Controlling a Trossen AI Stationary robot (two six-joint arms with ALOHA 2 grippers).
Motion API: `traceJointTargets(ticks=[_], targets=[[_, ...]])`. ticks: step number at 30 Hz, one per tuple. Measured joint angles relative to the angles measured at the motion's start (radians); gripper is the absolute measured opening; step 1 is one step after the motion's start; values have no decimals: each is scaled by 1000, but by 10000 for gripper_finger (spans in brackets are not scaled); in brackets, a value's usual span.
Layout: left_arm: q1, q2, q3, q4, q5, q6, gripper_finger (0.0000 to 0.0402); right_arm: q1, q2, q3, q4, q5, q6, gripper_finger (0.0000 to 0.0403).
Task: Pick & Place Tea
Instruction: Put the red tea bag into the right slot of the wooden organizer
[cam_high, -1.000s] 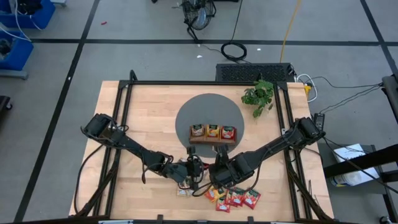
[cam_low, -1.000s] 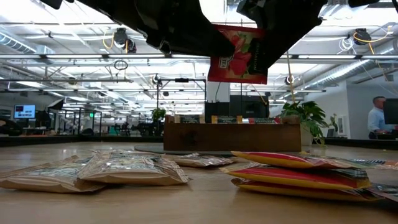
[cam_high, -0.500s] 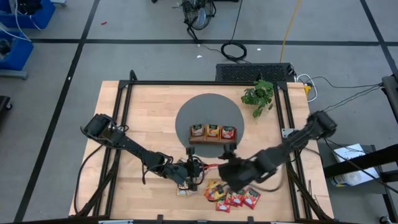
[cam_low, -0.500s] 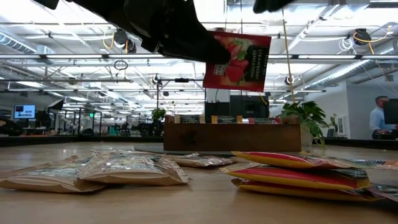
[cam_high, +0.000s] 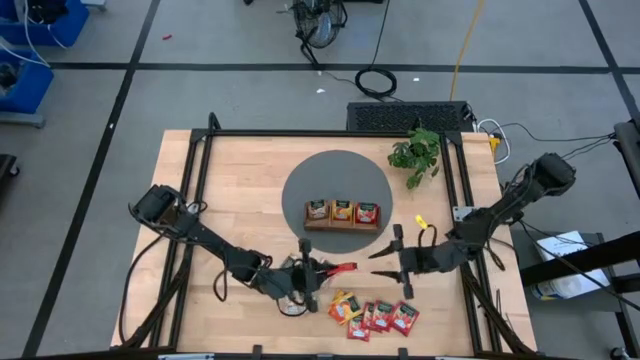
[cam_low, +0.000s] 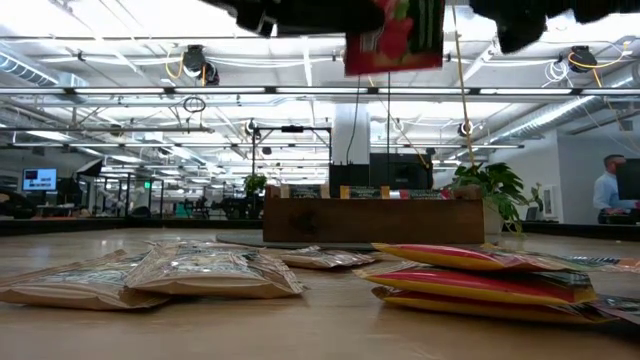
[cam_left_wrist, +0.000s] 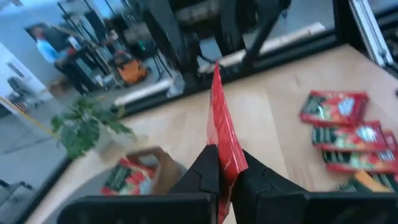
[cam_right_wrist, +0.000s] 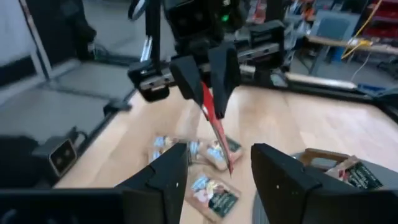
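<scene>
A red tea sachet (cam_high: 341, 268) hangs above the table's near middle, with my left gripper (cam_high: 322, 270) shut on it. My right gripper (cam_high: 392, 265) stands open a little to the sachet's right, its fingers pointing at the sachet and holding nothing. The brown wooden tray (cam_high: 342, 226) on the grey round mat has one sachet in each of its three compartments. Several red and orange sachets (cam_high: 378, 316) lie near the front edge. Cream ones (cam_high: 293, 305) lie under my left gripper. My left gripper pinches the red sachet's end nearest the wrist (cam_left_wrist: 224, 163) between its two fingers (cam_left_wrist: 204, 174). The fingers come level from the table's left. The sachet stands on edge and reaches out past the fingertips toward the right, lifted clear of the table.
A potted plant (cam_high: 415, 155) stands at the table's far right, behind the mat (cam_high: 300, 185). Bare wood shows on the table's left half (cam_high: 240, 200). In the room beyond, a person (cam_low: 607, 195) stands at the right.
My right gripper has opened, let go of the red sachet and drawn back toward the table's right edge. My left gripper has kept hold of the sachet and raised it, so it hangs higher than before.
</scene>
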Motion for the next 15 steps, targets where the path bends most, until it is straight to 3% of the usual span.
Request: traceJointTargets(ticks=[9,15], targets=[[69,0,0,58,85,-24,35,-74,96,-42,176,-51,-56,157],[63,0,0,33,101,-27,15,-129,107,-42,202,-48,-49,157]])
